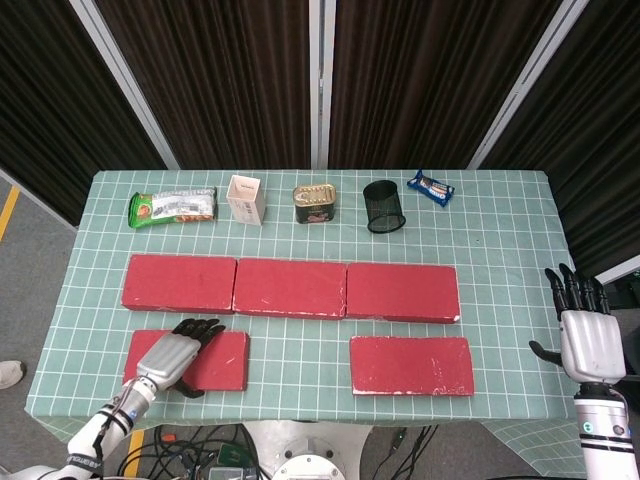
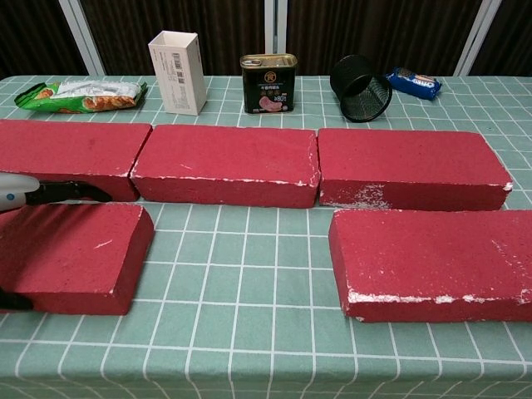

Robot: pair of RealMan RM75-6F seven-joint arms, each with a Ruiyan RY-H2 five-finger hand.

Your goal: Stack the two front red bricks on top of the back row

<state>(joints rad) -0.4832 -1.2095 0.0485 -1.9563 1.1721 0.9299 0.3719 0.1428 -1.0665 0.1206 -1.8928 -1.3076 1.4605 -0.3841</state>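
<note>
The surface (image 1: 500, 215), a green gridded cloth filling most of the head view, carries a back row of three red bricks (image 1: 291, 288) laid end to end across the middle of the frame, and in front of it the two loose ones: the front left brick (image 1: 215, 362) at lower left and the front right brick (image 1: 411, 365) at lower centre-right, well apart from each other. These look rigid, dense and rough-faced with chipped pale edges, so I judge them heavy for one hand and unlikely to slip; the long sides, front and back, seem the place to clamp. The left hand (image 1: 172, 356) lies over the front left brick, fingers (image 1: 198, 328) extended over its far edge and a thumb at the near edge, open and not gripping it. The right hand (image 1: 586, 335) hangs off the surface at the lower right, fingers spread and empty. The head view gives the whole layout and both hands; the chest view shows only the left hand's dark fingertips at its left edge, but reveals the bricks' thickness, and that the front left brick's near side may be tilted slightly up, which the overhead angle hides.
</note>
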